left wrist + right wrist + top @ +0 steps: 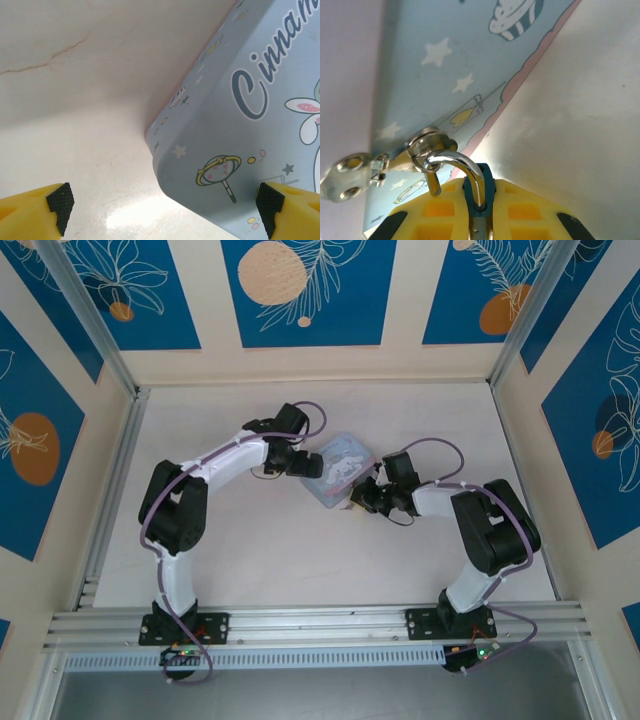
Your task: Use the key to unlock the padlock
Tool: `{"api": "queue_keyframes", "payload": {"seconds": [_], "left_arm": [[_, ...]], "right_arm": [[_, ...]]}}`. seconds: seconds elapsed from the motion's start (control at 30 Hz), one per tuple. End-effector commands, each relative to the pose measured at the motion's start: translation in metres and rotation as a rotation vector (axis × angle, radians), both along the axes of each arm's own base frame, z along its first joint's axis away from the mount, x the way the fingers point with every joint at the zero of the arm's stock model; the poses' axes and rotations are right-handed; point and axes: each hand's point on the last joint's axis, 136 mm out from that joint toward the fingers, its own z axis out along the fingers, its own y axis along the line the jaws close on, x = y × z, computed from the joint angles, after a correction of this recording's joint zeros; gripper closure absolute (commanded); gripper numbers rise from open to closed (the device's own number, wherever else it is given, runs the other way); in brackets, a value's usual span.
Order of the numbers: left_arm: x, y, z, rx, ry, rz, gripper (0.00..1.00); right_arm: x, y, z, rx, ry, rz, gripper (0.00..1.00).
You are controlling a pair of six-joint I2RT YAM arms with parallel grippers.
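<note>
Right gripper (479, 200) is clamped narrow on the padlock (489, 187): teal body pinched between the yellow fingers, steel shackle (460, 162) arching up out of them and hooked through the hasp ring (427, 142) on the blue cartoon tin (445, 60). So the padlock sits right in the jaws, at the tin's edge, mid-table (300, 560) in the overhead view. Left gripper (165, 210) is wide, empty, pads either side of the tin's rounded corner, not touching it as far as I can tell. Key: can't make it out for sure; a metal sliver below the lock body may be it, too cropped to say. Risks, my read: tin isn't held, so any pull or twist on the lock likely drags or tips it; the lock is tiny and could rotate or slip in the pads; shackle may bind in the ring.
</note>
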Motion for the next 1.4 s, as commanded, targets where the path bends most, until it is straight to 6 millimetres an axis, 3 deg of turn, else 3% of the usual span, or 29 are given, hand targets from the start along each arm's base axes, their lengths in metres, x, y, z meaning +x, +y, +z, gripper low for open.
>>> {"api": "queue_keyframes", "payload": {"seconds": [0.0,0.27,0.43,0.67,0.77,0.83,1.2,1.37], "left_arm": [[-0.019,0.004,0.001,0.016,0.042,-0.022,0.05],[-0.020,0.001,0.000,0.009,0.044,-0.026,0.05],[-0.020,0.000,0.000,0.000,0.045,-0.025,0.05],[-0.020,-0.002,-0.002,-0.006,0.050,-0.028,0.05],[-0.019,-0.004,-0.002,-0.012,0.049,-0.030,0.05],[-0.019,-0.005,-0.002,-0.015,0.049,-0.031,0.05],[-0.019,-0.006,-0.003,-0.022,0.050,-0.037,0.05],[-0.019,-0.006,-0.003,-0.023,0.051,-0.040,0.05]], "right_arm": [[-0.007,-0.007,-0.007,-0.048,0.020,0.015,1.00],[-0.009,-0.009,-0.014,-0.072,0.008,0.007,0.92],[-0.013,-0.013,-0.017,-0.080,-0.023,-0.018,0.79],[-0.016,-0.021,-0.019,-0.098,-0.082,-0.065,0.78],[-0.018,-0.023,-0.020,-0.094,-0.110,-0.071,0.64],[-0.020,-0.024,-0.021,-0.096,-0.116,-0.073,0.61],[-0.025,-0.025,-0.031,-0.093,-0.107,-0.079,0.66],[-0.028,-0.026,-0.037,-0.107,-0.095,-0.087,0.77]]}}
